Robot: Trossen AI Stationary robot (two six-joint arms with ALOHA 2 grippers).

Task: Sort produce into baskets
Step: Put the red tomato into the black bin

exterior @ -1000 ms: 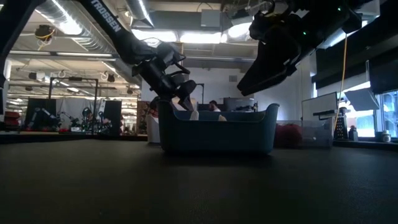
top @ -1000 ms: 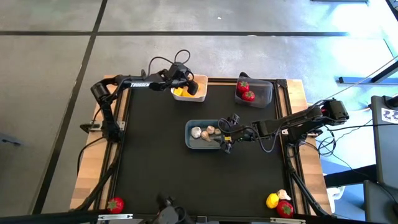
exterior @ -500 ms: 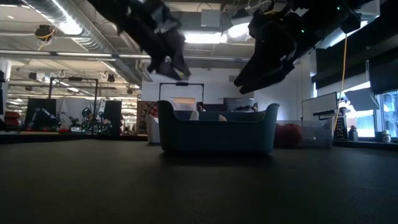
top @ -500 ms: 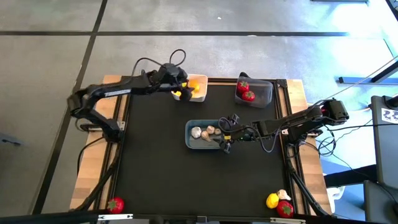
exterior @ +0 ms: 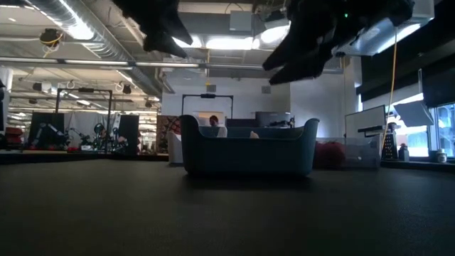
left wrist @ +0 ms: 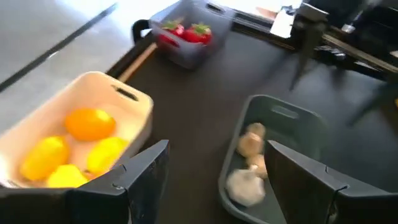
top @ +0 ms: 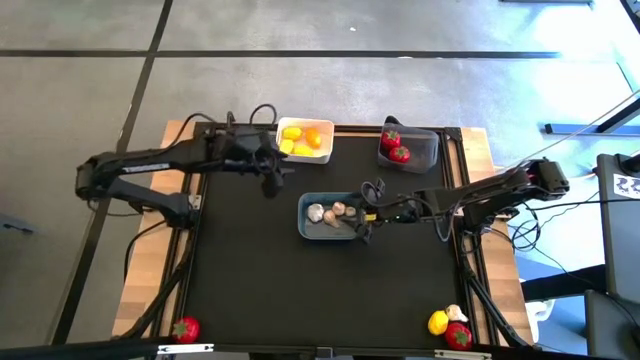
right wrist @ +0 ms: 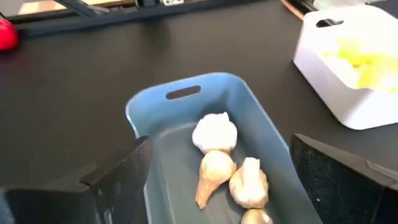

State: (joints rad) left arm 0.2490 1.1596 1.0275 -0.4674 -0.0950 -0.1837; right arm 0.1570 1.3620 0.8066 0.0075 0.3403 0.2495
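Three baskets stand on the black mat. The white basket at the far side holds yellow and orange produce. The dark grey basket holds red pieces. The blue-grey basket in the middle holds garlic bulbs. My left gripper hangs open and empty above the bare mat, just near and left of the white basket. My right gripper hovers open and empty over the right end of the blue-grey basket.
Loose produce lies at the near edge: a red piece at the left corner, and a yellow piece, a garlic bulb and a red piece at the right corner. Bare mat stretches between the baskets and the near edge.
My left gripper has drawn back out of the white basket, rising and swinging toward the table's near left; it now hangs over bare mat. My right gripper has risen slightly above the blue-grey basket. The baskets have stayed put.
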